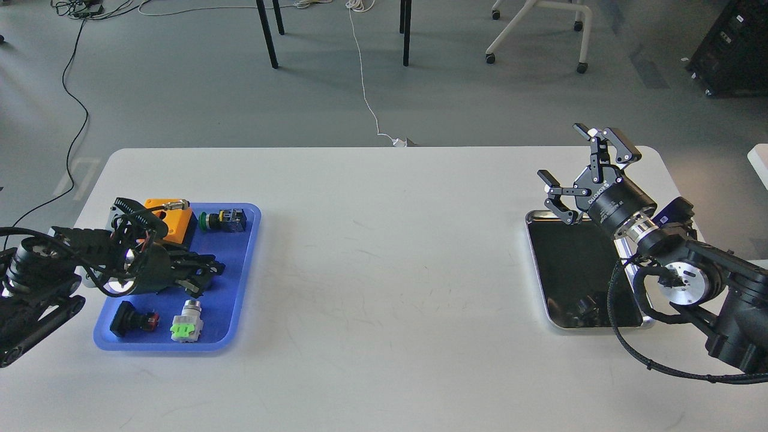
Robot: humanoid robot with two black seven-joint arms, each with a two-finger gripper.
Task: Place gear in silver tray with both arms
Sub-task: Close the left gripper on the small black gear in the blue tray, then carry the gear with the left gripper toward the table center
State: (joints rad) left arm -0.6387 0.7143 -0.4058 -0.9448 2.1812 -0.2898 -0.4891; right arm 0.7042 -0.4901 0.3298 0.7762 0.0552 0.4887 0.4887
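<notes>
My left gripper (211, 271) lies low over the blue tray (237, 288). Its fingers are drawn together on a small black part, the gear (217, 268), which is mostly hidden between them. The silver tray (576, 264) sits at the right of the table, its dark bottom bare but for reflections. My right gripper (561, 153) is open and empty, held above the tray's far left corner, fingers pointing up and away.
The blue tray also holds an orange box (171, 217), a green-and-black switch (223, 219), a black-and-red button (133, 318) and a grey-and-green part (187, 323). The white table (390, 270) runs between the trays. Chair legs stand on the floor behind.
</notes>
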